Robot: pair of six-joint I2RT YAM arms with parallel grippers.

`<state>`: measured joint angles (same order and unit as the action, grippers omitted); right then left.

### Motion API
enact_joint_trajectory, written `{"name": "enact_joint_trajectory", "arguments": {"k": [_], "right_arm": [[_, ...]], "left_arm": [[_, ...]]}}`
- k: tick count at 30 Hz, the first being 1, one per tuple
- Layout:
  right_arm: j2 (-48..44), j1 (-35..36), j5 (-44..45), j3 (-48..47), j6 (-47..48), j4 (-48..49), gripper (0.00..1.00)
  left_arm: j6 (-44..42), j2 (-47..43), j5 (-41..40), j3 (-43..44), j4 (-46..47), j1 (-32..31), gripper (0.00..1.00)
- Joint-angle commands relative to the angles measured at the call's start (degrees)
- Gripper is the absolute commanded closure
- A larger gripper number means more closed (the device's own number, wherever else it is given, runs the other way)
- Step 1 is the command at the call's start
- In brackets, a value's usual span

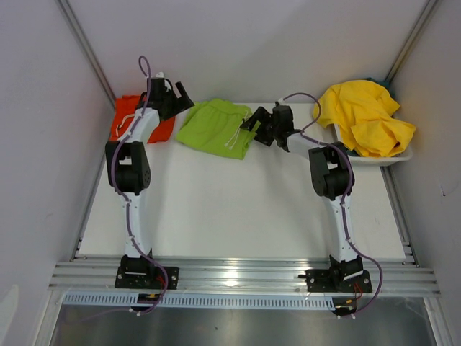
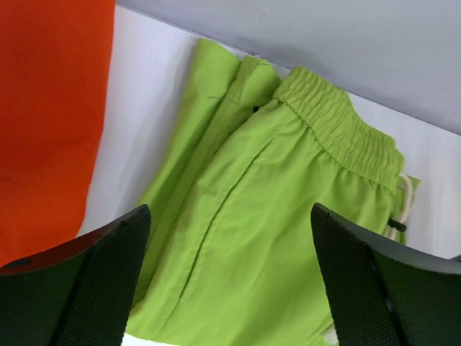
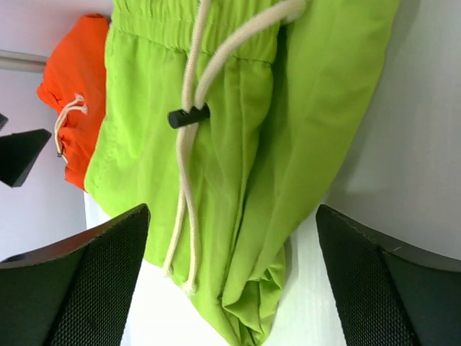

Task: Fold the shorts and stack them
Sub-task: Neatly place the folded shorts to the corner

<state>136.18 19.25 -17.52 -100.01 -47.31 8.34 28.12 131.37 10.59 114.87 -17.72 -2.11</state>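
Note:
Folded lime green shorts point(image 1: 215, 127) lie at the back middle of the table, white drawstring point(image 1: 235, 140) trailing toward their right edge. Folded orange shorts point(image 1: 127, 115) lie at the back left, partly under my left arm. My left gripper point(image 1: 181, 97) hangs open just left of the green shorts point(image 2: 252, 238), nothing between its fingers point(image 2: 101, 281). On the right side of those shorts my right gripper point(image 1: 251, 119) is open too, above their folded edge point(image 3: 274, 238) and drawstring point(image 3: 189, 173). Yellow shorts point(image 1: 367, 115) are piled in a tray at the back right.
The white tray point(image 1: 392, 160) stands at the table's back right corner against the right wall. Grey walls close in the back and both sides. A metal rail point(image 1: 238, 275) carries both arm bases at the near edge.

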Motion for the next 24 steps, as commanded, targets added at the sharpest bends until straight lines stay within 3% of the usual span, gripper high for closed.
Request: {"name": "enact_joint_trajectory", "arguments": {"k": [1, 7, 17, 24], "right_arm": [[-2.1, -0.3, -2.3, -2.9, 2.0, -1.7, 0.01], [0.8, 0.1, -2.8, -5.7, 1.4, -4.0, 0.01], [3.9, 1.6, -3.2, -9.6, 1.3, -5.9, 0.24], [4.2, 1.4, -3.9, -9.4, 1.3, -5.7, 0.32]], "left_arm": [[-2.7, 2.4, -2.9, 5.7, -4.1, 0.4, 0.01], [-2.6, 10.4, 0.9, 15.3, -10.5, 1.1, 0.01], [-1.5, 14.1, 4.6, 16.0, -9.3, 1.2, 0.01], [1.5, 18.1, 12.2, 17.8, -6.5, 1.9, 0.01]]}}
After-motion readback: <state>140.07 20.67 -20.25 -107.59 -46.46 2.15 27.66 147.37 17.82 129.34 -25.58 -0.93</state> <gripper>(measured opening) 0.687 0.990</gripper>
